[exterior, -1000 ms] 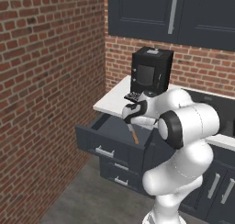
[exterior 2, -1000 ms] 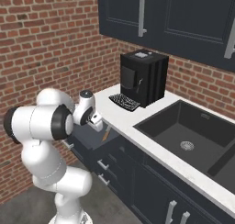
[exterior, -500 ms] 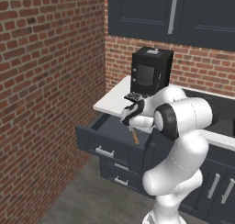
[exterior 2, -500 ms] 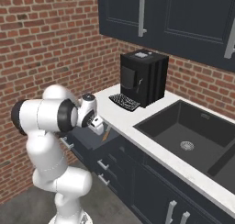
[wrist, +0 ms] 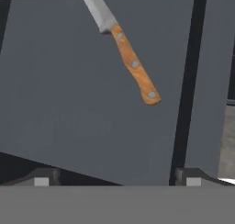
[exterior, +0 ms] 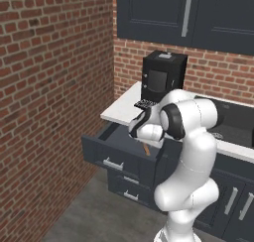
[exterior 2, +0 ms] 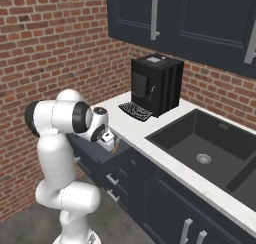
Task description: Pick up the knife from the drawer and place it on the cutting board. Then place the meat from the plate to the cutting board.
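Observation:
The drawer (exterior: 113,148) stands pulled out under the white counter. On its grey floor (wrist: 69,103) lies the knife (wrist: 133,64), with its orange-brown handle toward the lower right of the hand view and its grey blade running off the top. The handle also peeks out beside the hand in both base views, as the knife (exterior: 147,149) and the knife (exterior 2: 116,147). My gripper (wrist: 117,178) hangs open above the drawer floor, apart from the knife. It appears over the drawer as the gripper (exterior: 138,136) and the gripper (exterior 2: 107,142). Cutting board, meat and plate are out of view.
A black coffee machine (exterior 2: 155,85) with a drip tray stands on the white counter (exterior: 124,107) behind the drawer. A dark sink (exterior 2: 205,148) lies to the right. A brick wall (exterior: 44,97) closes the left side. Dark cabinets hang overhead, and another drawer (exterior: 130,192) sits below.
The arm has folded and brought the hand lower over the open drawer. The jaws have stayed open.

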Robot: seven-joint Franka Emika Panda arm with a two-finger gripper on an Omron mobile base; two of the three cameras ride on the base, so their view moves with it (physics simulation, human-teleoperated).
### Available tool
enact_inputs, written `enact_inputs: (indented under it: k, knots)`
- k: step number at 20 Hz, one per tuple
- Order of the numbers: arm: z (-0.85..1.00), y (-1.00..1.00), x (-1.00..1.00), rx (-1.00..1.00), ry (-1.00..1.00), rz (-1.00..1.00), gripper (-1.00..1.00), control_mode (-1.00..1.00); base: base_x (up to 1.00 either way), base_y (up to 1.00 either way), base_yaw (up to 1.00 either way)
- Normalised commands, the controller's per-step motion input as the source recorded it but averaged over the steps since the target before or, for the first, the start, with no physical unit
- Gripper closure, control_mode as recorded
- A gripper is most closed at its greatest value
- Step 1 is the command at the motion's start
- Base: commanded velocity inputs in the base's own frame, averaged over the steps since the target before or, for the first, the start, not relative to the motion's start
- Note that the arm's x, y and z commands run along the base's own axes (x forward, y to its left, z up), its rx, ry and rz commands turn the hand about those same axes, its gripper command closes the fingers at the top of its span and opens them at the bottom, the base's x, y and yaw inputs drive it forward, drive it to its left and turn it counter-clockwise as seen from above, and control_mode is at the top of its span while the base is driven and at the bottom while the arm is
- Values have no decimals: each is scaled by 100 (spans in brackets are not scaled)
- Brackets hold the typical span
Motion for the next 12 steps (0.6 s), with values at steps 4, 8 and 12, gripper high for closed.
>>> enact_inputs:
  k: [4, 8, 12]
  knots:
    - [-34, 9, 23, 0, 5, 0, -100, -100, 0, 0, 0]
    - [-35, 14, 22, 0, 4, 0, -100, -100, 0, 0, 0]
    - [-39, 18, 28, 0, 4, 0, -100, -100, 0, 0, 0]
